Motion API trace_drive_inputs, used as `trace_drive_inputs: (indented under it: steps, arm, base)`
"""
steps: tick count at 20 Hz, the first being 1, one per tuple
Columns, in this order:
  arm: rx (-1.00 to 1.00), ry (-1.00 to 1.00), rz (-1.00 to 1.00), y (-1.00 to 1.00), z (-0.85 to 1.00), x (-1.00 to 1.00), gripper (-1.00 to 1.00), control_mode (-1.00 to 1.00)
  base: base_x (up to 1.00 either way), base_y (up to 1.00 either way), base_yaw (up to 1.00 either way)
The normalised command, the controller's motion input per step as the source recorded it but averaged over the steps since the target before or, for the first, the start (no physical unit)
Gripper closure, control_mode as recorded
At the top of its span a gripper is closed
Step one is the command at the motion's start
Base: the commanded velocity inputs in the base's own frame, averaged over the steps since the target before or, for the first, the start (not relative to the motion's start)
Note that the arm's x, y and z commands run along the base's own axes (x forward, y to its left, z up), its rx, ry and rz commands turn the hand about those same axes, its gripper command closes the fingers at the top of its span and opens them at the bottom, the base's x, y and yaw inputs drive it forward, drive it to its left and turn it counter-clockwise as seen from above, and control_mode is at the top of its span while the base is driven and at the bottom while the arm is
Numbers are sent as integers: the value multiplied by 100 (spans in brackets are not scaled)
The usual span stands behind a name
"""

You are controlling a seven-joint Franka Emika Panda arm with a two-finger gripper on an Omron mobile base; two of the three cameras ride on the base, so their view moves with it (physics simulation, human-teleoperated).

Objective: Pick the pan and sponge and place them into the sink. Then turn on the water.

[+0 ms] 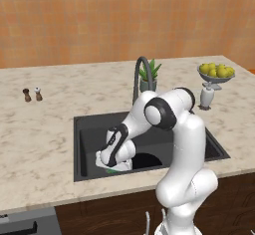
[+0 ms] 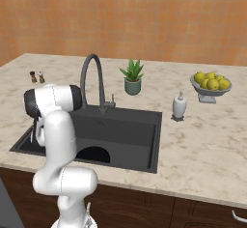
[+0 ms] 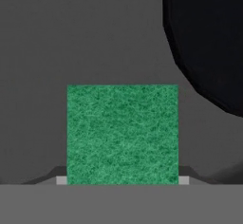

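My pincer (image 3: 122,181) is clamped on the sponge (image 3: 122,133) down in the sink (image 1: 84,144); pan (image 3: 209,42) up-right of it.

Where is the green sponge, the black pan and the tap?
sponge (image 3: 122,133), hand view, middle of green top.
pan (image 3: 209,38), hand view, black inside.
tap (image 2: 90,65), right base view, top of arch.

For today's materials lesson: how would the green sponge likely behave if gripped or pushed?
The sponge looks fibrous on top, so probably soft, squashing under a grip. It appears small beside the pan, so likely light. Flat and rectangular, it should slide, not roll.
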Motion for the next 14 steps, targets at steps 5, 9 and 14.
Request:
trace_drive_inputs:
  steps: [5,9,14]
  arm:
    - [0,1,1,1,0,10,-100,-100]
    - [0,0,8,16,28,18,-100,-100]
    - [0,-1,3,10,57,3,-100,-100]
  base:
    - [0,0,0]
    - [0,0,0]
    - [0,0,0]
